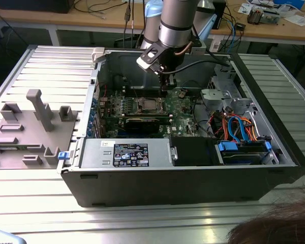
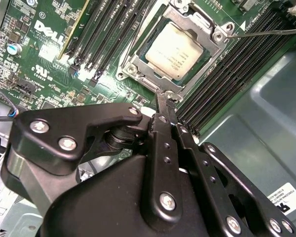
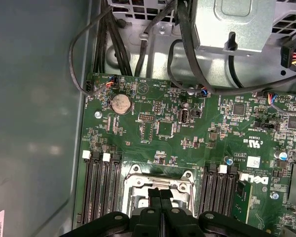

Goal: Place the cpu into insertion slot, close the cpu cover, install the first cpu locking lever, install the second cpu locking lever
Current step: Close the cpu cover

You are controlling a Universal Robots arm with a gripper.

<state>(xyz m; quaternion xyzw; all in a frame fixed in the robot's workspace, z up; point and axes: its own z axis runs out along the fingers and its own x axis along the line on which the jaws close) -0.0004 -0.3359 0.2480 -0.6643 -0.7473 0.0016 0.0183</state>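
Note:
The cpu (image 2: 175,49), a silver-grey square chip, lies in the insertion slot (image 1: 148,105) on the green board. The cpu cover (image 2: 213,38), a metal frame with a cut-out centre, lies flat around the chip. A thin lever rod (image 2: 266,32) runs out from one corner of the slot. In the exterior view my gripper (image 1: 165,87) hangs just behind the slot, inside the case. Its black fingers (image 2: 164,106) are pressed together, and their tips sit at the cover's edge (image 3: 138,180) in both wrist views. I see nothing held between them.
Long black memory slots (image 2: 222,84) flank the socket on both sides. A black card (image 1: 142,124) and the power supply box (image 1: 127,152) lie in front. Cables and a drive cage (image 1: 239,127) fill the exterior view's right. A grey fixture (image 1: 35,127) stands outside the case. A person's hair (image 1: 274,229) shows nearby.

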